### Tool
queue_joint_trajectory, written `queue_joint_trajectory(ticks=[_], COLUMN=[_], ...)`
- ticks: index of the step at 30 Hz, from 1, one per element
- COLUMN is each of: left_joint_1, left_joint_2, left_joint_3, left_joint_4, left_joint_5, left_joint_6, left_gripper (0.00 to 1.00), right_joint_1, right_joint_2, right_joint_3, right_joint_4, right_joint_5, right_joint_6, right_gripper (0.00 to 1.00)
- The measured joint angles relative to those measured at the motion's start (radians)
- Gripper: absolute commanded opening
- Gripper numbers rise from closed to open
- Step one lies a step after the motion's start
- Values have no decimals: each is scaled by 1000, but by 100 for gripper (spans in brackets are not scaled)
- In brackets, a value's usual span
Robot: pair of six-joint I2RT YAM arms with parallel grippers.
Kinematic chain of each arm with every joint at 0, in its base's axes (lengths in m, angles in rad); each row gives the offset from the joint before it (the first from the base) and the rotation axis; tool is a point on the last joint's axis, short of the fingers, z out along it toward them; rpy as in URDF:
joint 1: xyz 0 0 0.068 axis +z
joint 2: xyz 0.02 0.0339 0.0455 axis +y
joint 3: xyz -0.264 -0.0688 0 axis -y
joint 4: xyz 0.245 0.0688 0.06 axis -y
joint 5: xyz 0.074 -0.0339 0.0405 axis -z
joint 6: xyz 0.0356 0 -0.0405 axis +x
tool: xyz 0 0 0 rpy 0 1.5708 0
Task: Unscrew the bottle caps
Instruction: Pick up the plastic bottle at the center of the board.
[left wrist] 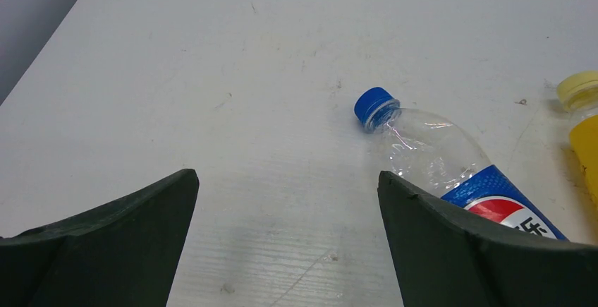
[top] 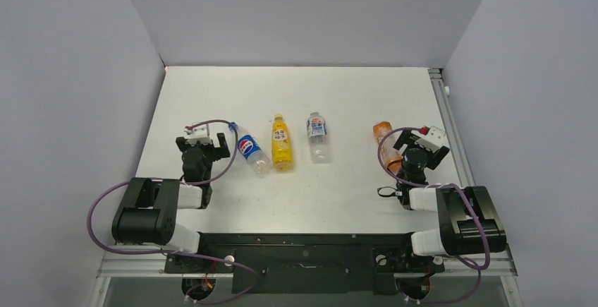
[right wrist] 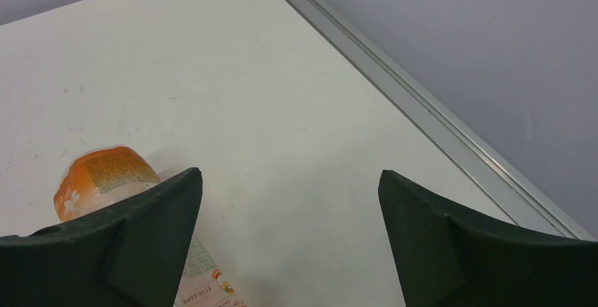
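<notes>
Four bottles lie on the white table. The Pepsi bottle (top: 250, 150) (left wrist: 451, 166) has its blue cap (top: 232, 129) (left wrist: 372, 104) on, pointing far-left. My left gripper (top: 203, 141) (left wrist: 288, 173) stands open just left of it, over bare table. The yellow juice bottle (top: 282, 145) wears a yellow cap (top: 278, 117) (left wrist: 578, 87). The water bottle (top: 318, 136) lies beside it. My right gripper (top: 420, 146) (right wrist: 290, 171) is open; the orange drink bottle (top: 383, 135) (right wrist: 106, 176) lies under its left finger. The orange bottle's cap is hidden.
A metal rail (top: 444, 109) (right wrist: 423, 109) runs along the table's right edge, close to the right arm. Grey walls enclose the table on the left, back and right. Purple cables loop round both wrists.
</notes>
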Motion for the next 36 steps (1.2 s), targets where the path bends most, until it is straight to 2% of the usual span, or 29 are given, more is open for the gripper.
queue_joint_trajectory(ticks=[4,8,11,15,20,23,25,28,32,36], left_joint_1=[1,24,47,58,69,158,243,326,330,330], left_joint_2=[0,-19,-71,-116,-197,-227,-222,-196,-181,-182], left_joint_3=[0,16,146,461,634,676,703,756,780,781], left_joint_4=[0,-62,-312,-668,-931,-1083,-1179,-1310,-1425,-1520], left_joint_5=[10,63,80,88,135,244,311,363,392,397], left_joint_6=[0,0,-2,-7,-48,-102,-143,-178,-184,-177], left_gripper=[97,96,97,97,97,97,97,97,97,97], right_joint_1=[2,20,28,28,30,77,164,379,642,814], right_joint_2=[-10,-94,-198,-280,-261,-237,-202,-77,112,334], right_joint_3=[2,56,167,324,597,716,793,958,1143,1382], right_joint_4=[-19,-186,-375,-544,-808,-904,-992,-1132,-1270,-1420], right_joint_5=[4,39,54,-11,-159,-251,-267,-232,-193,-185], right_joint_6=[0,4,24,83,229,267,269,249,211,185], right_gripper=[90,90,90,90,90,90,90,88,85,86])
